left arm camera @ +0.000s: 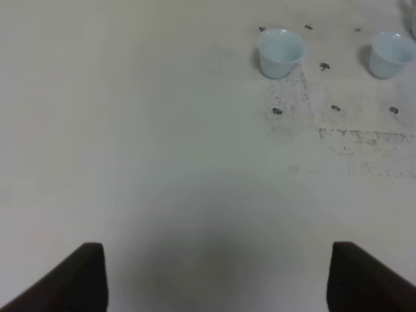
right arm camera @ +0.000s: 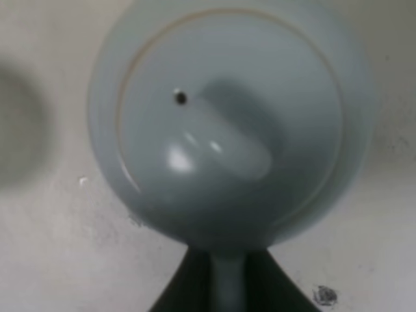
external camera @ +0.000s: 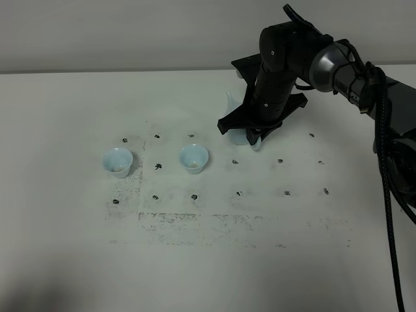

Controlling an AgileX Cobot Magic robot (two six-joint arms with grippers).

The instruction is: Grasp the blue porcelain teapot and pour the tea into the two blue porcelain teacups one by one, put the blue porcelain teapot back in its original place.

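Your right pincer (right arm camera: 227, 296) was pinching the handle (right arm camera: 227, 276) of the blue porcelain teapot (right arm camera: 227, 123), which stood on the counter (external camera: 65, 247) near the teacups (external camera: 117, 161) (external camera: 194, 158). So thin a hold could have let it swivel and spill early.

The high camera stands on the near side and looks steeply down on the whole desk (external camera: 65, 260), taking in the left cup (external camera: 117, 162) and the right cup (external camera: 194, 158). The left wrist camera sits low at the near left, facing the far side across the desk, and shares those two cups with the high view. The right wrist camera looks straight down, very close on the teapot (right arm camera: 227, 130), whose lid fills its frame.
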